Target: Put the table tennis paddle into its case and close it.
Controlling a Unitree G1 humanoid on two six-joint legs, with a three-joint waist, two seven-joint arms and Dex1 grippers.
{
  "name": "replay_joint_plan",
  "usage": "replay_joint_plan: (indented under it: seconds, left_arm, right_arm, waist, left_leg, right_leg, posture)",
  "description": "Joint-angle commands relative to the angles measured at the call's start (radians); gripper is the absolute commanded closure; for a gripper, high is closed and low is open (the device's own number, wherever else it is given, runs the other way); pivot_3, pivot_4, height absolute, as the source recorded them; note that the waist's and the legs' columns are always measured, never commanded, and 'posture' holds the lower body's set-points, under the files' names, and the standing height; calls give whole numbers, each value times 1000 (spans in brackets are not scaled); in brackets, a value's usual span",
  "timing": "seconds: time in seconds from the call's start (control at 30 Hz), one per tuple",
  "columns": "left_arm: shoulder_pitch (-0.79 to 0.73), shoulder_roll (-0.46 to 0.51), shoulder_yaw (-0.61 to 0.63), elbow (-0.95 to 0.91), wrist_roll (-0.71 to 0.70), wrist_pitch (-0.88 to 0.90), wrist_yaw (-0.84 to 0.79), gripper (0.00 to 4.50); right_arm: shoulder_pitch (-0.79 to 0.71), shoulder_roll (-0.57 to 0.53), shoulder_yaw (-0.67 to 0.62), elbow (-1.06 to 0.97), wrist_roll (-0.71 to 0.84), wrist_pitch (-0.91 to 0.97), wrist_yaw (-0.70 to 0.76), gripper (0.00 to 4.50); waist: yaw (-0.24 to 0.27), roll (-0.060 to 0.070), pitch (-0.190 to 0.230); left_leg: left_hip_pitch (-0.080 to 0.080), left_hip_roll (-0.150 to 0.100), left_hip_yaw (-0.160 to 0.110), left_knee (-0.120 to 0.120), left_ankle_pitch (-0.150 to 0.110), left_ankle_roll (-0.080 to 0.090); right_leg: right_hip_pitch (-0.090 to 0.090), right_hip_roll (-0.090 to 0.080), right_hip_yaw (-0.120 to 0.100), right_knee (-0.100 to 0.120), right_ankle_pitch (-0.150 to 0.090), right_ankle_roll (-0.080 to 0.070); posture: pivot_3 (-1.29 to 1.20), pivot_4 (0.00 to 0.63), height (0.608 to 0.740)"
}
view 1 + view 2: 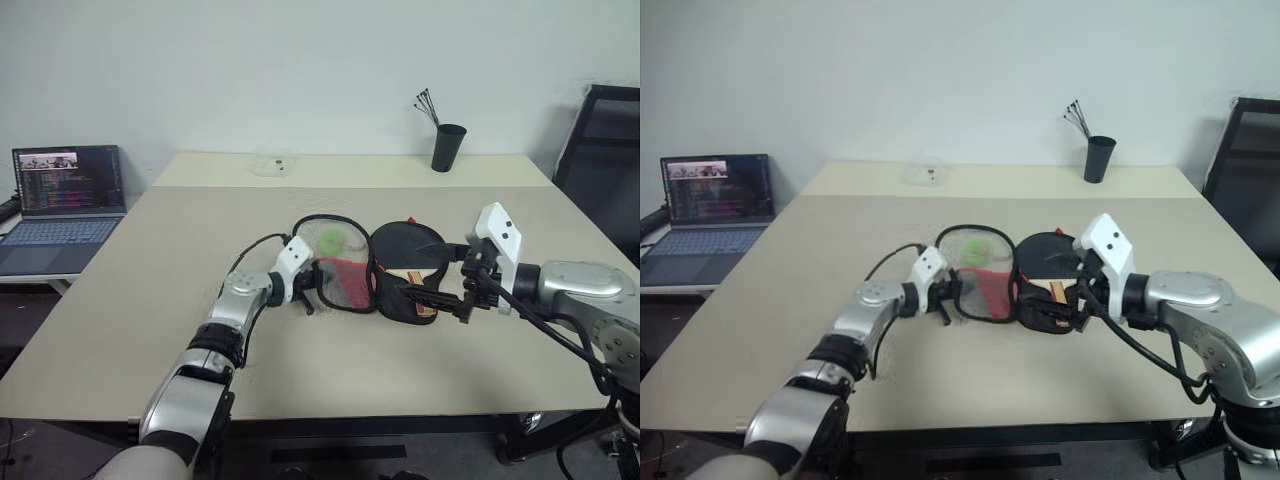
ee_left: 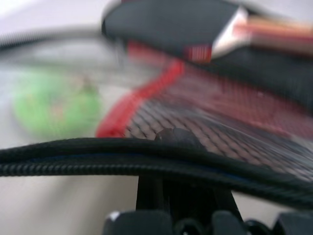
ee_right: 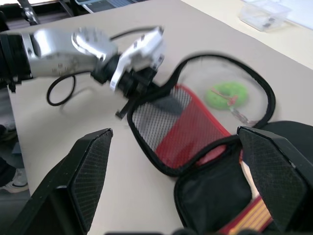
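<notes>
While the left fingers (image 3: 128, 100) pinch the case (image 1: 345, 270) rim, right fingers (image 1: 462, 283) gape above it.

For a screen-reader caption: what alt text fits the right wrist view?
The left claw is shut on the zip rim of the open case, whose mesh flap is being lifted off the table. The right claw hangs open above the half holding the table tennis paddle.

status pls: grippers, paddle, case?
Left gripper shut on the case flap's rim. Right gripper open, above the other half. Table tennis paddle lies in that half; case unzipped, wide open. Nothing in the way.
</notes>
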Motion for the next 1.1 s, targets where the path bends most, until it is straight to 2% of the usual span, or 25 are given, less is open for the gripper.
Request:
replay_joint_plan:
  seconds: [0.03,0.23,0.4,0.57,0.8,1.0,1.1]
  left_arm:
    - [-56,-21,24,-57,-30,-33,-14,4483]
    - [-172,-107,3,44,-7,-92,-9,4483]
    - [-257,-237,-4,181,9,-156,20,4483]
    - [-282,-286,-21,261,45,-199,16,4483]
    - [-212,-253,-42,247,72,-215,-69,4483]
    - [-63,-119,-21,123,43,-166,-159,4483]
    - [40,-52,8,-8,-10,-108,-208,4483]
  right_arm:
    - [8,-34,-50,-21,17,-23,5,0]
    - [43,-85,-79,-6,19,-20,18,0]
    - [78,-105,-120,1,39,40,-14,0]
    - [102,-108,-145,-22,64,69,-44,0]
    - [108,-90,-154,-20,91,99,-85,0]
    - [15,21,-82,158,-2,72,-219,0]
    - [-15,85,-54,286,-78,30,-286,0]
  waist:
    - [0,0,0]
    - [2,-1,0]
    - [6,-1,1]
    - [-4,-2,1]
    - [-13,-2,1]
    - [-24,-2,1]
    - [-20,-2,1]
  left_leg:
    - [0,0,0,0,0,0]
    - [0,-1,0,1,0,0]
    - [0,-2,1,1,0,0]
    - [0,-2,1,1,-1,1]
    - [0,-1,0,1,0,1]
    - [3,0,0,1,0,1]
    - [3,1,0,1,0,1]
  right_leg:
    - [0,0,0,0,0,0]
    - [0,0,0,0,0,0]
    - [1,0,-1,-1,0,0]
    - [0,1,-1,-1,0,0]
    - [0,3,-1,0,0,0]
    - [0,3,2,2,0,0]
    - [0,3,3,3,0,0]
  posture:
    - [0,150,740]
    - [0,150,740]
    - [0,150,740]
    - [0,150,740]
    - [0,150,740]
    - [0,150,740]
    - [0,150,740]
